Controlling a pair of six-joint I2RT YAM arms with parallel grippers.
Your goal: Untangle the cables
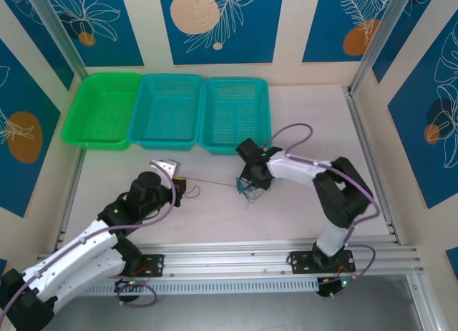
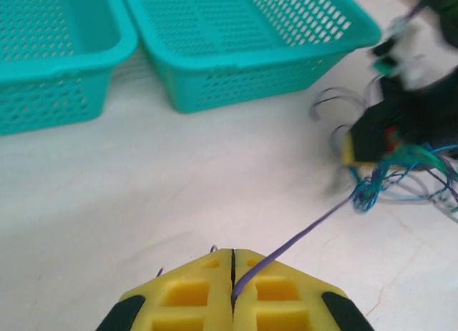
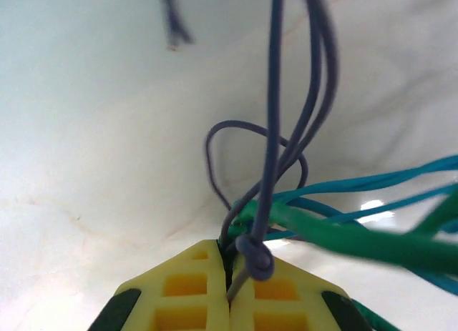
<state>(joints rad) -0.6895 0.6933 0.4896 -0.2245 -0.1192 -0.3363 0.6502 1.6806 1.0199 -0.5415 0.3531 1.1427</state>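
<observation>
Cables (image 1: 250,189), hair-thin, limp, probably slippery, bunch knotted low over the desk (image 1: 215,224); left end effector (image 2: 232,270) is closed on one taut purple strand (image 2: 300,236), right end effector (image 3: 230,267) closed at the knot, the sensible hold.

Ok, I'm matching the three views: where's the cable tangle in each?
Top external: cable tangle mid-table, at the right gripper.
Left wrist: tangle at the right edge, below that gripper.
Right wrist: tangle centre to right, at that gripper.
Shared landmark: the right gripper, shut on the tangle.
</observation>
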